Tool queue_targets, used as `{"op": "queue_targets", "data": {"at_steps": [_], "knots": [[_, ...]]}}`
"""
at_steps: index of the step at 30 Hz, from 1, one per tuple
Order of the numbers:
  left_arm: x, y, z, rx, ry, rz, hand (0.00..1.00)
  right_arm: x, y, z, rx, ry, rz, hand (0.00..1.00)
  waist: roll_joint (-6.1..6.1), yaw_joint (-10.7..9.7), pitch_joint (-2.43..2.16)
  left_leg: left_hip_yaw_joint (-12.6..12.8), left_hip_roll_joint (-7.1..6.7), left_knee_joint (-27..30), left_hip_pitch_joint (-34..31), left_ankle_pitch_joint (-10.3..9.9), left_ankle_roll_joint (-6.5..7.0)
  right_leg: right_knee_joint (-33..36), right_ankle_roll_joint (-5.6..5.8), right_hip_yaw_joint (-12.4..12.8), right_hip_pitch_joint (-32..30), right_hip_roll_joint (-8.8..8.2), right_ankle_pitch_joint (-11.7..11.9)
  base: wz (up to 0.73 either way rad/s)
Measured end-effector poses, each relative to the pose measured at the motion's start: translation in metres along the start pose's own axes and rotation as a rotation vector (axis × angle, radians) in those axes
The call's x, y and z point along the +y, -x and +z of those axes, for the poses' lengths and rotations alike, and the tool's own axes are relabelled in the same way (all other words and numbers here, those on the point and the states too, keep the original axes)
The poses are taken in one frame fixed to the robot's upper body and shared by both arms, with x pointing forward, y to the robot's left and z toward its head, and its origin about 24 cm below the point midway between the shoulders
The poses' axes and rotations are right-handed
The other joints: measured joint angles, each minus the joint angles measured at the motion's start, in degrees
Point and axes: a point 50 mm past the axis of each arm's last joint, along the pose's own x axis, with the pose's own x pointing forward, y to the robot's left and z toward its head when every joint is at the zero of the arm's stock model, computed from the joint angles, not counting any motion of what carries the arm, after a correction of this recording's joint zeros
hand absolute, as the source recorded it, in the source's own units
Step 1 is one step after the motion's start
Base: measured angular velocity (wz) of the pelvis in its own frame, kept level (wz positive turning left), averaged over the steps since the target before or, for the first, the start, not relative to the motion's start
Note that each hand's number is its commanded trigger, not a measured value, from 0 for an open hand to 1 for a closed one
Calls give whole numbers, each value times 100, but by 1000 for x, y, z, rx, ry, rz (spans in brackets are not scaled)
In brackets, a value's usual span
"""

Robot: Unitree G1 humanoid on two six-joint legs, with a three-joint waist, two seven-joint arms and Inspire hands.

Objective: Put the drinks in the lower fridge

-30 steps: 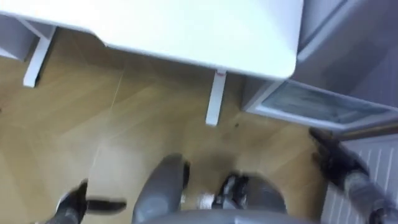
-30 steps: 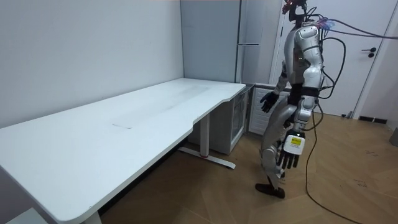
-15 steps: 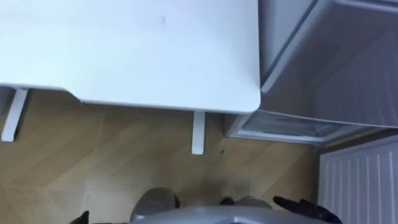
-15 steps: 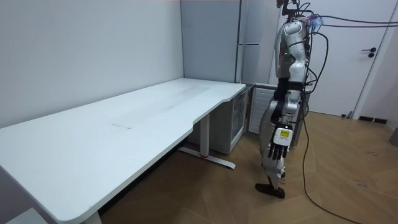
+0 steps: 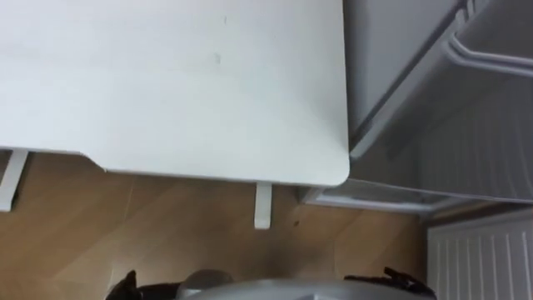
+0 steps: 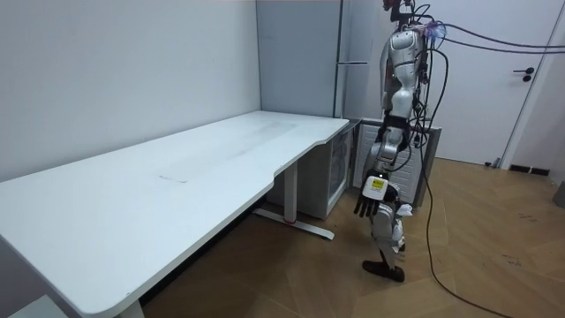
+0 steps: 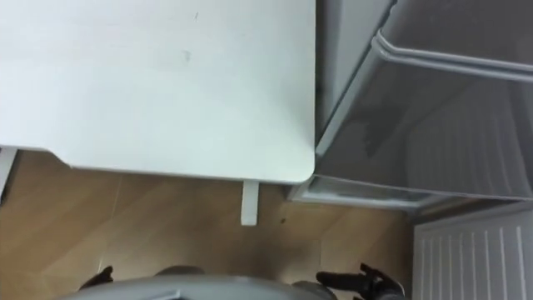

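The robot stands at the end of the table [image 5: 166,83], which fills the upper left of the eye views. The tall fridge [image 5: 391,50] is at the upper right. The lower fridge [image 5: 375,198] shows as a pale strip at mid right, just past the table's corner and beside its own open door.

The left hand [image 6: 374,196] hangs at the robot's side in the middle of the room view, its fingers loose and empty. The right hand [image 5: 391,280] is at the bottom right edge of the eye view, with its fingers stretched out and nothing in them.

The part of the table top in sight is bare, and where the drinks are I cannot tell.

Drinks will likely be stiff bottles or cans, fairly heavy if full, with smooth sides that can slip. The best hold is probably round the middle of the body, kept upright, with the fingers wrapped well round. The lower fridge sits low, so placing them there probably calls for bending.
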Motion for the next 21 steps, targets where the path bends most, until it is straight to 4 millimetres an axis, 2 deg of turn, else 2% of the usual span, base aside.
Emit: {"op": "queue_targets", "data": {"at_steps": [2, 5, 10, 11, 14, 17, 19, 21], "knots": [[2, 0, 1, -6, 13, 6, 0, -1, 0, 0, 1, 3, -17, 0, -26, 8, 2, 5, -2, -134, 122, 51, -3, 0, 0, 98, 20, 8, 0, -18], [3, 1, 1, -11, 24, 8, 0, -4, 0, 4, -10, 8, -54, 0, -46, -57, -6, -11, 0, -204, 201, 71, -11, -5, 0, 117, 82, 16, 0, -6], [4, 1, 1, -11, 33, 16, 0, -13, 1, 23, -93, -7, -147, 0, -114, -183, -1, -5, -1, -208, 253, 72, -10, 1, 0, 430, 35, 37, 0, -15], [6, 1, 2, -15, 44, 25, 0, -15, 2, 33, -135, -5, -173, 0, -132, -210, -11, -5, -1, -226, 276, 72, -10, 0, 0, 473, 31, 44, 0, -21], [14, 2, 1, -16, 52, 53, 0, -27, 8, 53, -231, -35, -251, 0, -210, -463, -24, -2, -1, -254, 319, 72, -11, 12, 0, 579, 55, 54, 0, -10], [20, 2, 8, -48, 3, 74, 0, -43, 18, 73, -345, -61, -345, 0, -292, -553, -26, 5, -2, -303, 391, 73, -10, 19, 0, 601, 48, 56, 0, -10], [22, 3, 10, -60, -26, 82, 0, -50, 25, 85, -401, -52, -409, 0, -301, -622, -30, 13, -3, -302, 402, 73, -10, 26, 0, 612, 39, 56, 0, -12], [23, 3, 14, -69, -62, 83, 0, -57, 36, 102, -488, -37, -491, 0, -312, -664, -39, 128, -4, -302, 407, 73, -10, 23, 0, 755, 12, 67, 0, -27]]}}
